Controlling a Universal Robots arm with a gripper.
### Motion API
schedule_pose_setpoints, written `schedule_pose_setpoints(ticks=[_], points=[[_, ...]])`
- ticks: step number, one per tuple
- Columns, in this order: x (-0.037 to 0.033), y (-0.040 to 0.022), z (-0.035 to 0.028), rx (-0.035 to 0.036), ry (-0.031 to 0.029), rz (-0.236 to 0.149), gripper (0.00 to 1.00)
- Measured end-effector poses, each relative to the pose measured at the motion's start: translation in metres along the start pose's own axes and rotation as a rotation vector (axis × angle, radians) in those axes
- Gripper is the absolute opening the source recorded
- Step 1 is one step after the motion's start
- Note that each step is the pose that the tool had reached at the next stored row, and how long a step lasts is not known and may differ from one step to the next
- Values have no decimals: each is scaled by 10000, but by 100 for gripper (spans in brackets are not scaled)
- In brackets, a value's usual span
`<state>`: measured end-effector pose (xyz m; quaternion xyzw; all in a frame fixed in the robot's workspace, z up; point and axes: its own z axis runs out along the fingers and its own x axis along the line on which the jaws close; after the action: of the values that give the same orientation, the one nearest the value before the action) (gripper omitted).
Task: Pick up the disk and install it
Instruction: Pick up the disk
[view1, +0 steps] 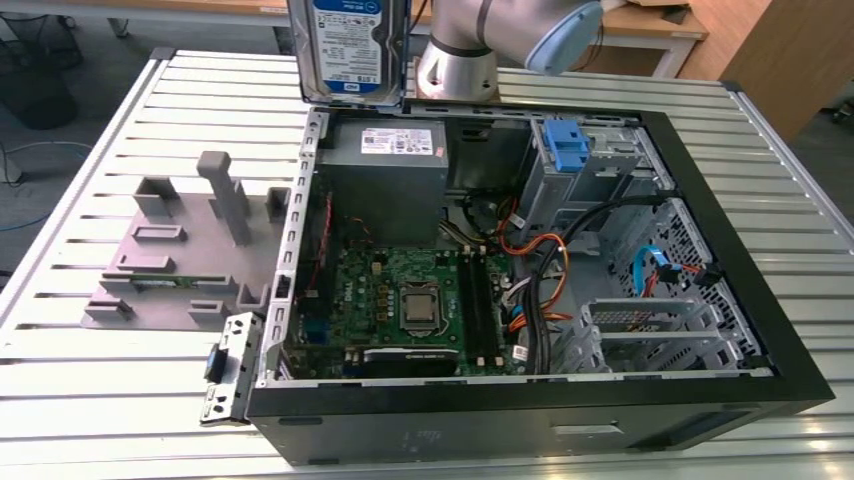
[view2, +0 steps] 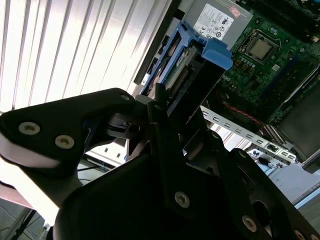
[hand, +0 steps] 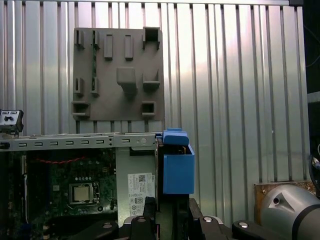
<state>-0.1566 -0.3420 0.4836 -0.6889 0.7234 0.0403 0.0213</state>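
The disk (view1: 350, 45) hangs upright in the air, its white-and-blue label facing the exterior camera, above the case's rear corner on the exterior view's left. In both wrist views its blue carrier rails (view2: 181, 47) show end-on, with my gripper (view2: 167, 112) shut on the disk's near end. In the first wrist view the disk (hand: 178, 172) stands edge-on over the case wall beside the power supply (hand: 136, 187), and the gripper (hand: 165, 217) holds it from below in the picture.
The open computer case (view1: 787, 330) lies on a slatted metal table (view1: 80, 400). Inside are a grey power supply (view1: 387, 150), the motherboard (view1: 414, 300), cables and a blue bracket (view1: 567, 145) at the drive bay. A grey fixture plate (view1: 187, 250) lies beside the case.
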Motion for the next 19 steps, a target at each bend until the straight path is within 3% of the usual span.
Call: schedule_pose_setpoints(ticks=[9, 19], points=[[-5, -115, -2, 0, 0, 1, 35], [-15, -317, -3, 0, -1, 1, 35]])
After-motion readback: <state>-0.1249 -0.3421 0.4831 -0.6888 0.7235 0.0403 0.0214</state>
